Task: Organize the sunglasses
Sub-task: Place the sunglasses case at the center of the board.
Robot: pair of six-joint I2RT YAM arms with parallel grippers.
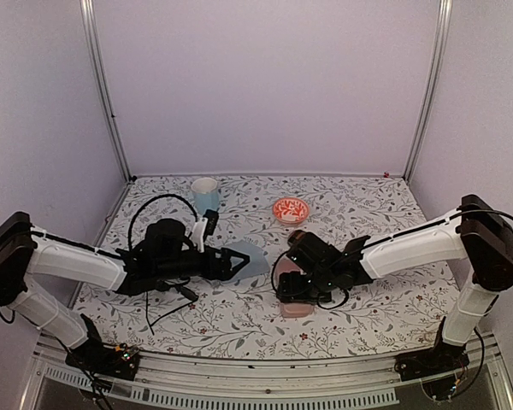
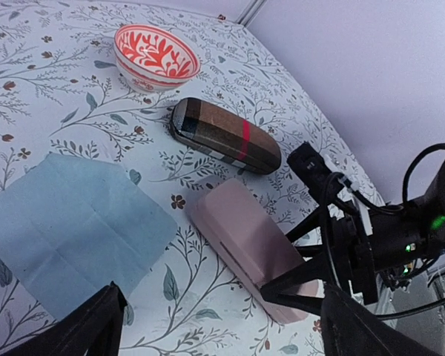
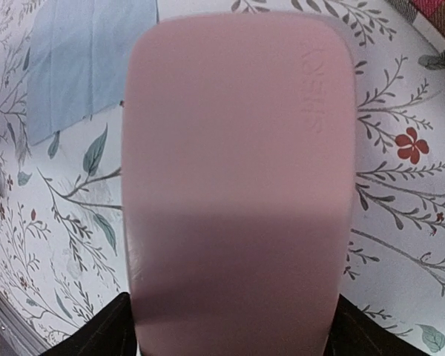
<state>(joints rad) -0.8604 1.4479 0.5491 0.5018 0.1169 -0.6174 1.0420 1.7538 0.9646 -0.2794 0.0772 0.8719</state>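
1. Floral tabletop (image 1: 359,325): no sunglasses show in any view; possibly they are inside a case.
2. Right end effector (image 2: 274,261) straddles the pink case (image 3: 237,185); I cannot tell whether it is pinching.
3. Left end effector (image 2: 222,326) hovers open and empty near the pink case.
4. Grip the pink case squarely across its long sides so it cannot twist.

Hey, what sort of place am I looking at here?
Likely a robot test booth: plain pale walls framed by metal corner posts, a floral-print table cover, and two white robot arms bolted at the near edge.

Soft even light, faint shadows, right wrist close-up blurred
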